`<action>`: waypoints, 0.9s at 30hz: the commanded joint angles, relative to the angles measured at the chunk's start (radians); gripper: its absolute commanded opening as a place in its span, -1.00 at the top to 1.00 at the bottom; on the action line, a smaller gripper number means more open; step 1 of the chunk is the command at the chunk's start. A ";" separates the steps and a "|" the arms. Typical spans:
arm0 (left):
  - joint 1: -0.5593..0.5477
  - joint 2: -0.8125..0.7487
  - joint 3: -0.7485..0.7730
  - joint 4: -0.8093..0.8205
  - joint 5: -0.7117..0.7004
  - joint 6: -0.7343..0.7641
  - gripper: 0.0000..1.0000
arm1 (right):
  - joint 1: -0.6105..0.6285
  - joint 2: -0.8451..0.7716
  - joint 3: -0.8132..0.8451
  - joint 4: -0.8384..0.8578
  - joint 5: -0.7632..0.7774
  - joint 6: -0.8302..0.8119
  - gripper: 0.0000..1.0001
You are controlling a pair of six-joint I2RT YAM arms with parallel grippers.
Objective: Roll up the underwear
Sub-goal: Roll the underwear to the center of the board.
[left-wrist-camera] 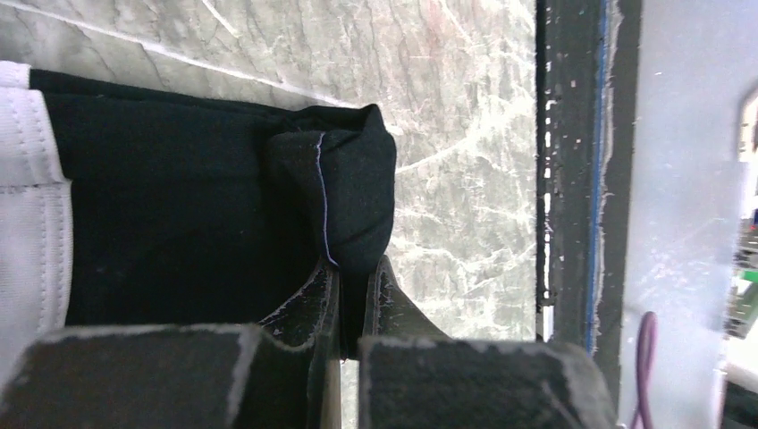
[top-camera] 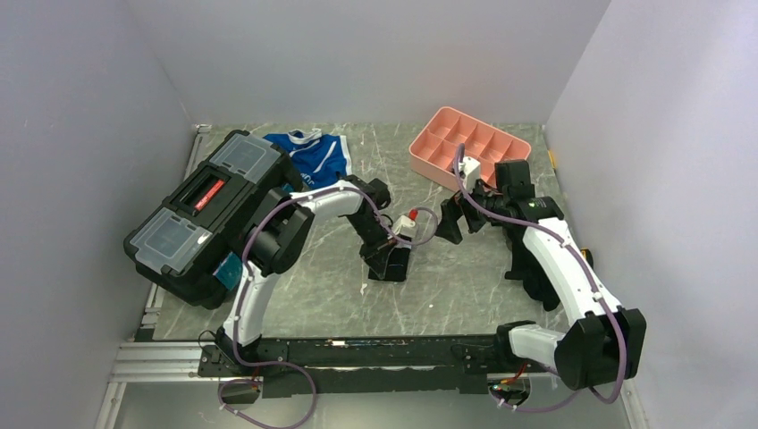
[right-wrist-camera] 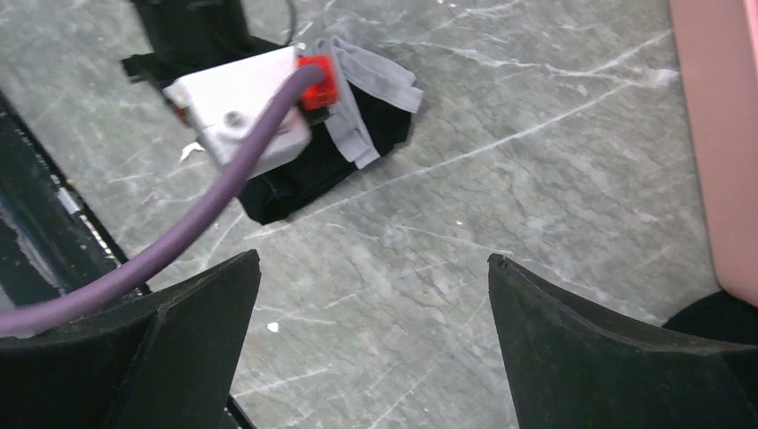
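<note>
Between left pincer (left-wrist-camera: 355, 268) tips, underwear (left-wrist-camera: 170, 214) fold pinched tight, likely to anchor the roll; right pincer (right-wrist-camera: 374, 268) wide, empty.

black underwear (left-wrist-camera: 170, 206) with white band, pink tray (top-camera: 427, 168), grey marbled table (top-camera: 447, 286)

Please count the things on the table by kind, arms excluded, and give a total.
Garments: 2 (black underwear, blue-and-white garment)
Trays: 1 (pink tray)
Toolboxes: 1 (black toolbox)
Other things: 1 (black thing under the right arm)
Total: 5
</note>
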 commanded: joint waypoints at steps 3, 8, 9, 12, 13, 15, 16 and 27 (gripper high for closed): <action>0.034 0.140 0.126 -0.188 0.156 0.089 1.00 | -0.005 -0.023 -0.014 -0.017 -0.180 0.004 -1.00; 0.042 0.197 0.172 -0.256 0.190 0.115 1.00 | 0.002 -0.048 -0.046 -0.001 -0.180 -0.063 -0.99; 0.042 0.208 0.180 -0.266 0.195 0.116 1.00 | 0.005 -0.062 -0.056 0.015 -0.165 -0.070 -0.99; 0.049 0.243 0.211 -0.293 0.214 0.118 1.00 | 0.030 -0.096 -0.088 0.066 -0.108 -0.097 -0.99; 0.051 0.255 0.224 -0.308 0.224 0.122 1.00 | 0.046 -0.108 -0.104 0.096 -0.076 -0.092 -0.99; 0.055 0.285 0.253 -0.340 0.245 0.128 1.00 | 0.065 -0.130 -0.134 0.129 -0.033 -0.101 -0.99; 0.056 0.304 0.269 -0.362 0.257 0.134 1.00 | 0.085 -0.128 -0.140 0.133 -0.014 -0.108 -0.97; 0.077 0.403 0.368 -0.456 0.316 0.099 1.00 | 0.444 -0.028 -0.182 0.156 0.264 -0.237 -0.75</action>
